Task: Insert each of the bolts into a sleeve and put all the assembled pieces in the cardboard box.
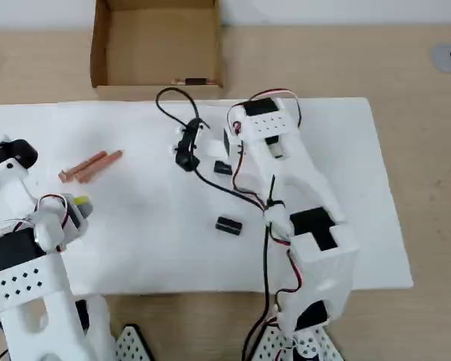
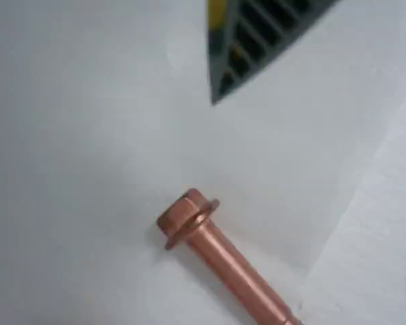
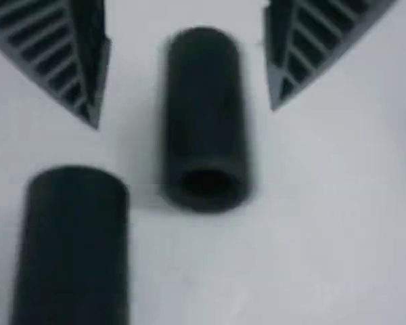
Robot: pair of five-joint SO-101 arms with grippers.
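While the right fingers (image 3: 61,47) stand wide apart with nothing in them, a black sleeve (image 3: 203,115) lies on the white sheet (image 3: 338,223) between their tips. Its open end faces the wrist camera, and a strip of sheet shows on either side, so neither finger touches it. A second sleeve (image 3: 71,244) lies just beside it, nearer the camera and roughly parallel.

From above, the right arm (image 1: 274,139) bends over the middle of the sheet. One sleeve (image 1: 222,168) lies just beside the arm's head, and another sleeve (image 1: 228,225) lies apart from it, nearer the arms' bases.

The left fingers (image 2: 250,34) are open too and hold nothing. One ribbed tip with a yellow patch hangs over bare sheet, with nothing pressed against it. Near that tip, but not touching it, a copper bolt (image 2: 223,257) lies flat with its flanged hexagonal head toward the tip.

From above, two bolts (image 1: 90,165) lie slanted, side by side and close together, on the left part of the sheet, just beyond the left arm (image 1: 30,256).

The cardboard box (image 1: 135,45) stands open on the wooden surface (image 1: 406,68) past the sheet's far edge. A slim piece (image 1: 189,81), copper at one end and dark at the other, lies inside the box against its near wall.
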